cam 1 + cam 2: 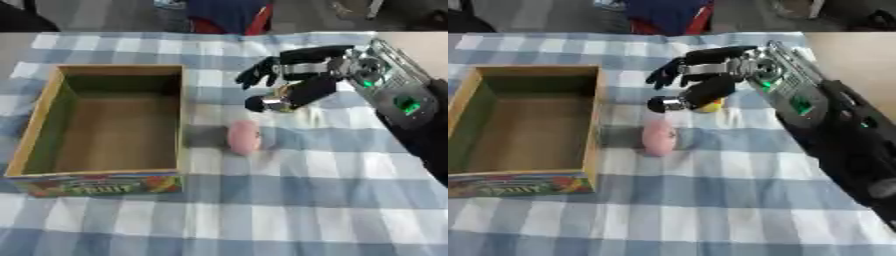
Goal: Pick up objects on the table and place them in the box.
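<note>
Pink object beside the box

A rounded, soft-pink object (244, 136) lies on the checked desk (306, 200), just right of the empty cardboard box (35, 125). The right hand (293, 75) hovers beyond it, fingers loosely spread, over something small and yellow (710, 106)

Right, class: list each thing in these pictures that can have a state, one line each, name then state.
box: open at the top, nothing inside, upright on the tablecloth.
pink object: on the cloth right of the box, not held.
yellow object: on the cloth, partly hidden under the right hand.
right hand: above the yellow object, fingers spread, holding nothing.
left hand: not in view.
</note>
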